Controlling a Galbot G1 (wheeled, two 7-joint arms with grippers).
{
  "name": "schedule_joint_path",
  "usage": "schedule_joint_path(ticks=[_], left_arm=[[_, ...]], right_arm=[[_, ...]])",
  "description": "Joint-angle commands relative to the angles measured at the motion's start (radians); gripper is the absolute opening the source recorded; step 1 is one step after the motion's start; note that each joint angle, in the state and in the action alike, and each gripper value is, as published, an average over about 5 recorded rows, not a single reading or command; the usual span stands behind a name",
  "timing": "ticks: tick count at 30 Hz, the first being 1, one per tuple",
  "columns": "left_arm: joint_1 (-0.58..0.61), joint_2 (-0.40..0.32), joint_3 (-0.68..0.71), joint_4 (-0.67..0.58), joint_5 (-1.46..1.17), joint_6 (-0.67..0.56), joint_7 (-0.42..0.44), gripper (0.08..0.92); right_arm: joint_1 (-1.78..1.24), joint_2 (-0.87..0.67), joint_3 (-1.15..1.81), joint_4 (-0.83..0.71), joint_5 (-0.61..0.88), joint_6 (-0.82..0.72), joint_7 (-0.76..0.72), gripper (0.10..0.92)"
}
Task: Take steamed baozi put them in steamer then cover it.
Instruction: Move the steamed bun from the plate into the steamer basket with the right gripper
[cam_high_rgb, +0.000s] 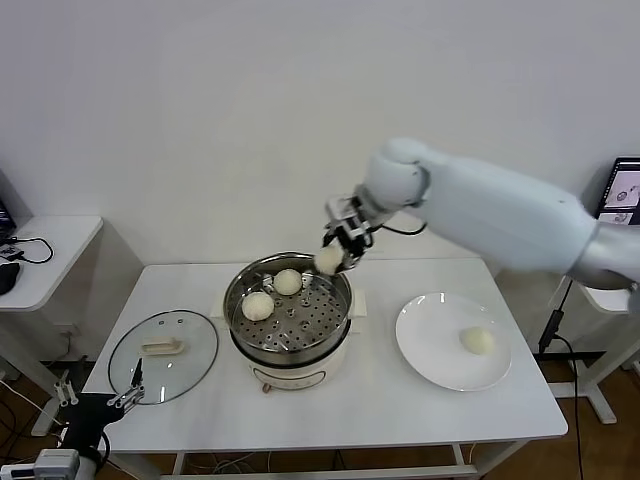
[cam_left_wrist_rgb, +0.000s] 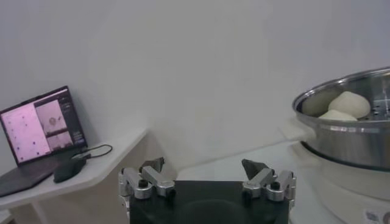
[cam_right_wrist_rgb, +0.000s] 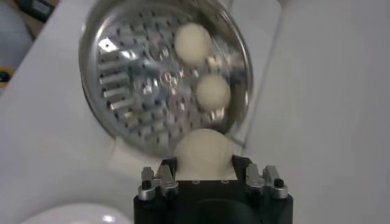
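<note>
The steamer (cam_high_rgb: 290, 315) stands mid-table, a steel basket on a cream pot base. Two baozi (cam_high_rgb: 288, 282) (cam_high_rgb: 258, 306) lie in it at the back left. My right gripper (cam_high_rgb: 333, 258) is shut on a third baozi (cam_right_wrist_rgb: 203, 153) and holds it above the basket's far right rim. A fourth baozi (cam_high_rgb: 477, 340) lies on the white plate (cam_high_rgb: 430, 345) to the right. The glass cover (cam_high_rgb: 163, 355) with its cream handle lies flat on the table to the left. My left gripper (cam_left_wrist_rgb: 204, 167) is open and empty, held well above the table's front left corner (cam_high_rgb: 125, 398).
A side desk with a laptop (cam_left_wrist_rgb: 42, 125) and a mouse stands to the left. Another desk with a screen (cam_high_rgb: 625, 195) stands at the far right. The steamer basket (cam_left_wrist_rgb: 350, 122) shows in the left wrist view with two buns inside.
</note>
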Motion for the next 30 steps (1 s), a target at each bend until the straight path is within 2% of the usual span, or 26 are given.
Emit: schedule_joint_path(ticks=[1, 9, 19, 30], left_arm=[[0.0, -0.005, -0.017, 0.003, -0.005, -0.001, 0.0, 0.823], [-0.007, -0.018, -0.017, 0.019, -0.006, -0.005, -0.001, 0.823], [-0.011, -0.024, -0.02, 0.018, -0.007, -0.006, -0.001, 0.823], [-0.012, -0.031, -0.019, 0.02, -0.007, -0.007, -0.002, 0.823]], right_arm=[[0.005, 0.183, -0.142, -0.004, -0.023, 0.145, 0.053, 0.585], [-0.012, 0.203, -0.202, 0.024, -0.146, 0.272, 0.076, 0.585], [-0.036, 0.223, -0.221, 0.042, -0.215, 0.399, 0.073, 0.585], [-0.048, 0.229, -0.222, 0.019, -0.259, 0.435, 0.062, 0.585]])
